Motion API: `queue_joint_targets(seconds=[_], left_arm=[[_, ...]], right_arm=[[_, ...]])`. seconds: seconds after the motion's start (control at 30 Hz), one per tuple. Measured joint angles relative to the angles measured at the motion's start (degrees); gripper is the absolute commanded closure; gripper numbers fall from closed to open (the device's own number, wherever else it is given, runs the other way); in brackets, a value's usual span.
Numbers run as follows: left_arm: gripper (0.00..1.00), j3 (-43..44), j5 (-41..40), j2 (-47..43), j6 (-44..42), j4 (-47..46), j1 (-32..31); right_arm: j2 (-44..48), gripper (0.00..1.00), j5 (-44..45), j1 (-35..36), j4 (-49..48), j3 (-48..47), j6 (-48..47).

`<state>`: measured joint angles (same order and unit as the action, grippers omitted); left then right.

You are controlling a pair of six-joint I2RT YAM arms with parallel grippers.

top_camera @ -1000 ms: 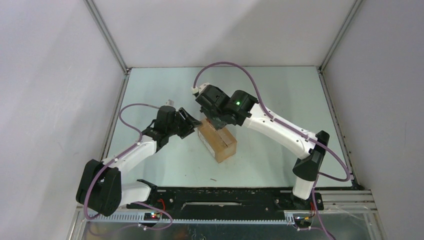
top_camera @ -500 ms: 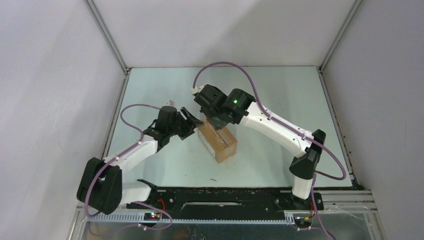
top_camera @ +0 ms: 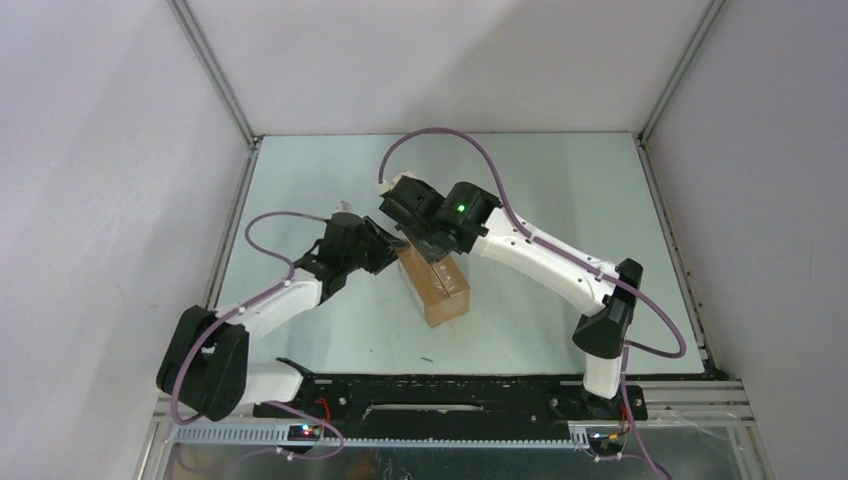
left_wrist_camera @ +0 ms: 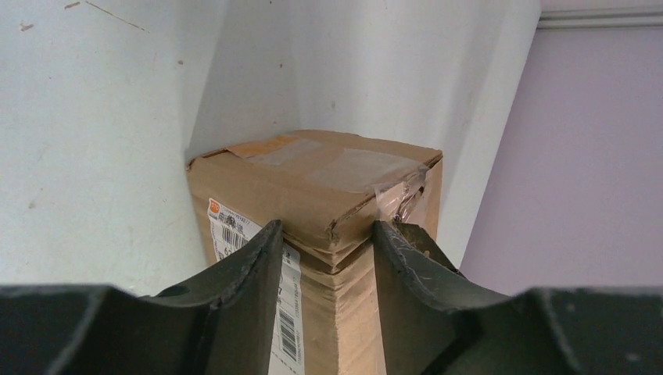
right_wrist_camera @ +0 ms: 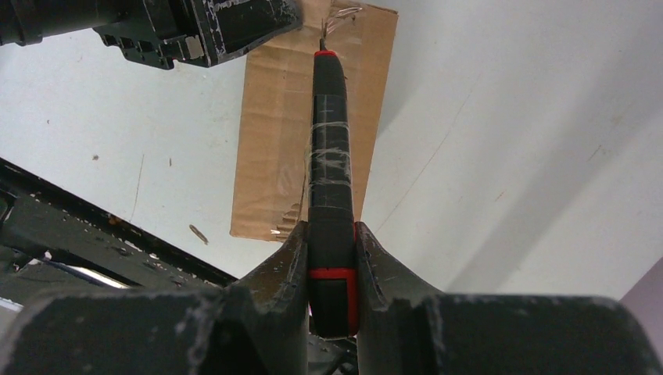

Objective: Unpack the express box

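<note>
Pale-green table (top_camera: 560, 190): L gripper (left_wrist_camera: 327, 230) clamps corner of express box (top_camera: 437, 285) at centre, R gripper (right_wrist_camera: 331, 234) grips utility knife (right_wrist_camera: 328, 133) w/ tip on tape (left_wrist_camera: 356, 168); flaps look shut, nothing unpacked.

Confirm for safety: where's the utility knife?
Right wrist view: the utility knife is clamped in the right claw, tip at the end of the express box beside the left claw.

From above, left claw (top_camera: 394, 246) and right claw (top_camera: 432, 258) hide the express box's (top_camera: 446, 296) far end; the utility knife's (right_wrist_camera: 329, 156) blade tip is perhaps too small to make out.
</note>
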<state>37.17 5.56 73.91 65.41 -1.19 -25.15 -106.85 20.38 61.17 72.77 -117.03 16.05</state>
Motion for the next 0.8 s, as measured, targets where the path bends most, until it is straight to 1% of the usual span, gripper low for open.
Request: queue_joint_targets(seconds=[0.1,0.43,0.8], left_arm=[[0.6,0.0,-2.43,-0.74,0.72,0.74,-1.01],[0.65,0.02,-11.45,-2.95,5.25,3.85,-5.77],[0.7,0.15,-15.78,-3.87,8.17,5.79,-7.5]], right_arm=[[-0.22,1.0,0.42,0.24,0.44,-0.26,0.04],[-0.68,1.0,0.59,0.94,3.63,-1.97,0.94],[-0.48,1.0,-0.28,1.4,4.22,-0.35,1.57]])
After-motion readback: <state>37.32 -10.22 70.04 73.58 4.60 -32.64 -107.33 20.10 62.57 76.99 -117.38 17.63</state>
